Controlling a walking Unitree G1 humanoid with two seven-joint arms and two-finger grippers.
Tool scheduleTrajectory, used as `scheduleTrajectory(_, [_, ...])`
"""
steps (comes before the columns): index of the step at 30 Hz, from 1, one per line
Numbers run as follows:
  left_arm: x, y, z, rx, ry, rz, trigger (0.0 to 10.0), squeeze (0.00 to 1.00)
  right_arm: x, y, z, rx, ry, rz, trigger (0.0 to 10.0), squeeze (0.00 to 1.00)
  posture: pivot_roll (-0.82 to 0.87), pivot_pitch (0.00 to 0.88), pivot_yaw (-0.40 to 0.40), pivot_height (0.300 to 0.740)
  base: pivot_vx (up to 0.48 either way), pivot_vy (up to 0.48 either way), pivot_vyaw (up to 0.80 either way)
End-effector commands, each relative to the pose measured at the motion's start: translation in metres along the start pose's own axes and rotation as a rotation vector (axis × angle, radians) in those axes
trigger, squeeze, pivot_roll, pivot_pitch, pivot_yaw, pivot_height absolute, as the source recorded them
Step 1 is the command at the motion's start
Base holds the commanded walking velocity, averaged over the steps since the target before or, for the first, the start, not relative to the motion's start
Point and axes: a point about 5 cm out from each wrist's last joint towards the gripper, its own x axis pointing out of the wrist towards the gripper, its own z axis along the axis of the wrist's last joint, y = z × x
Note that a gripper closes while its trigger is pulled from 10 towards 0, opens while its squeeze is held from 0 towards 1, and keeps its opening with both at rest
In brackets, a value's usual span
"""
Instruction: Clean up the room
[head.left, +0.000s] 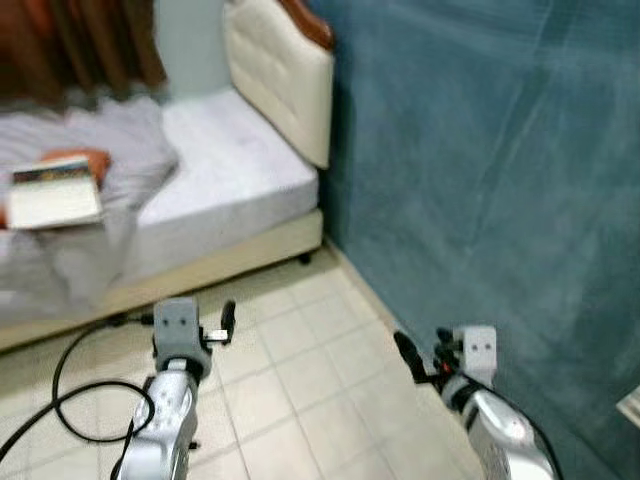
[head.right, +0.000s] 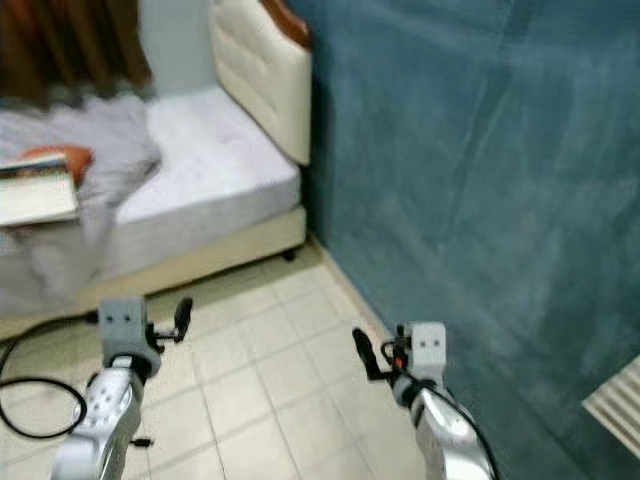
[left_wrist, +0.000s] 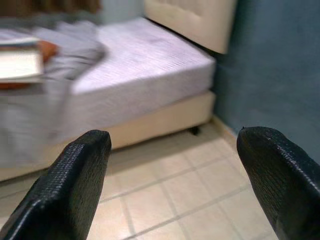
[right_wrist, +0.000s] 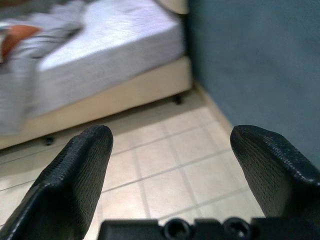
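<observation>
Book lies on an orange item on the rumpled grey blanket at the bed's left side, well apart from both grippers. Left gripper and right gripper hover over the tiled floor, jaws spread, holding nothing. A black cable loops beside the left arm, away from the blue wall.

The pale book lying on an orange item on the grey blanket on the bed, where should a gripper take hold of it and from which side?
Grip the pale, flat book by its long page edge facing the room, coming in from the floor side of the bed. It rests on an orange item on the rumpled grey blanket, so that edge likely offers a gap. The left gripper is nearer, jaws open; the right gripper is also open.
</observation>
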Motion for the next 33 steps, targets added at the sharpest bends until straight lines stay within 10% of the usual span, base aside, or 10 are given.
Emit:
scheduleTrajectory(1, [0.000,-0.001,0.001,-0.014,-0.003,0.004,10.0,0.00,0.002,-0.001,0.002,0.001,-0.006,0.018,10.0,1.00,0.12,0.000,-0.024,0.740,0.469,0.000,0.63])
scheduleTrajectory(13, [0.001,0.000,-0.001,-0.012,0.008,0.009,10.0,0.00,0.005,-0.002,0.004,-0.003,-0.004,0.023,10.0,1.00,0.12,0.000,-0.025,0.740,0.472,0.000,0.61])
scheduleTrajectory(14, [0.003,0.002,-0.001,-0.015,0.008,0.013,10.0,0.00,0.008,-0.002,0.004,-0.020,0.004,0.012,10.0,0.00,0.12,0.000,-0.021,0.740,0.469,0.000,0.00])
scheduleTrajectory(33, [0.005,0.010,0.001,-0.020,-0.003,0.005,10.0,0.00,0.014,0.003,0.002,-0.008,0.004,0.008,10.0,0.00,0.14,0.000,-0.029,0.740,0.456,0.000,0.54])
